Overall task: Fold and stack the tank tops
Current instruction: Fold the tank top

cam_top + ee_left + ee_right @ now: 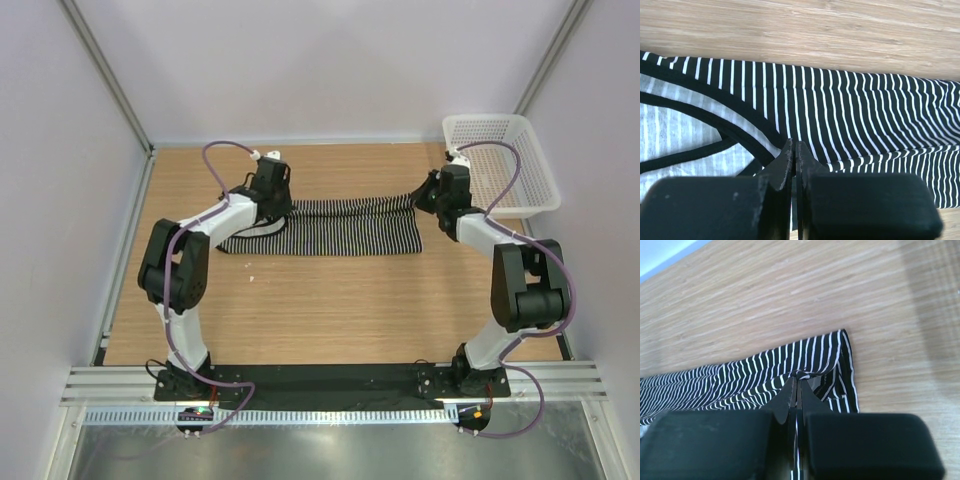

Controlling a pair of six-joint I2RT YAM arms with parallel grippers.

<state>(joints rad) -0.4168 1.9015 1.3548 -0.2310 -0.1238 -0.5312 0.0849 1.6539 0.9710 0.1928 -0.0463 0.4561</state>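
One tank top (330,228) with thin black-and-white stripes lies stretched left to right across the middle of the wooden table, its far edge lifted between my two grippers. My left gripper (274,206) is shut at the armhole end, its fingertips closed by the black trim (740,107). In the left wrist view the tank top (855,110) crosses the middle of the frame, with bare wood beyond it. My right gripper (423,200) is shut on the hem end. In the right wrist view the right gripper (797,379) pinches a bunched fold of the tank top (755,375).
A white plastic mesh basket (520,135) stands at the back right corner, just behind the right arm. A small white speck (250,279) lies on the wood in front of the tank top. Walls close in on the table's left, right and back.
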